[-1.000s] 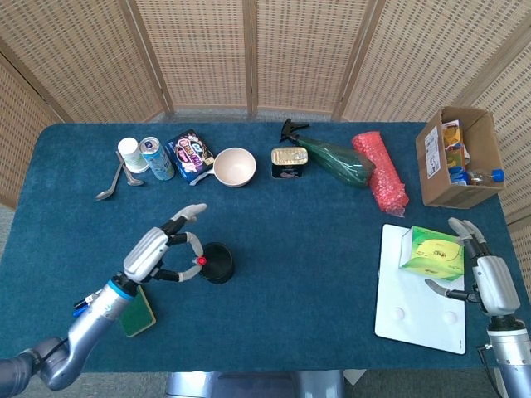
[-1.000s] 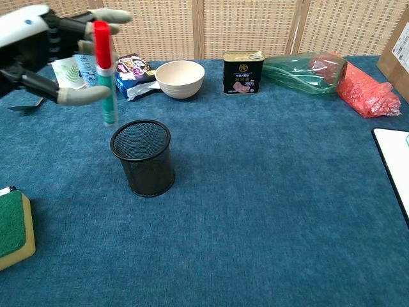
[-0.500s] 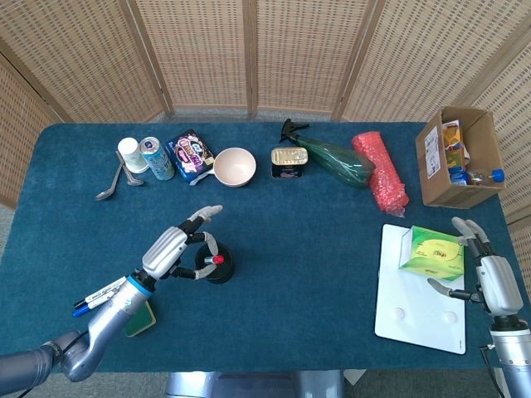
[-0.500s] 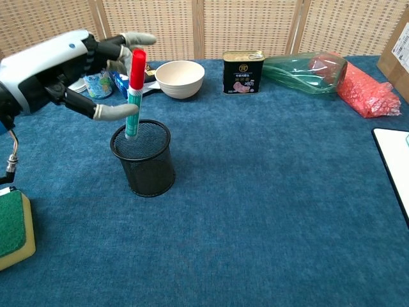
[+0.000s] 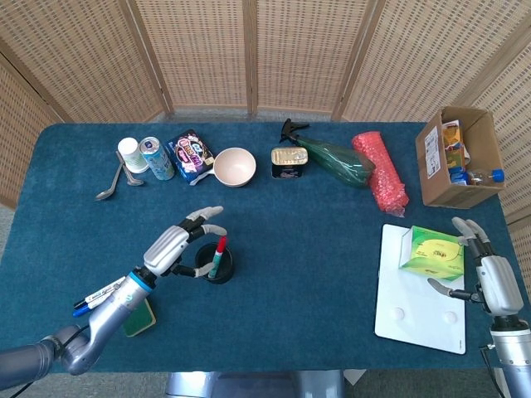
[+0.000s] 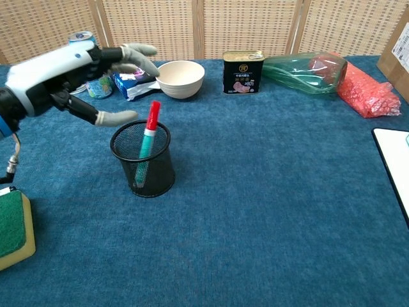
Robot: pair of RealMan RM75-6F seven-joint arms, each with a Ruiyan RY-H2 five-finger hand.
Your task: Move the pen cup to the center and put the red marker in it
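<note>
Both hands hold nothing. The left hand [image 6: 70,67] hovers just left of the pen cup [image 6: 142,158], fingers spread apart, touching neither cup nor marker. The right hand [image 5: 489,274] rests open by the white board [image 5: 419,290]. The red marker [image 6: 147,136] now stands tilted inside the cup; half a second ago the left hand still pinched it above the rim.

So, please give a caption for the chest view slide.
Red marker leaning inside the pen cup, open left robot hand beside it.
</note>
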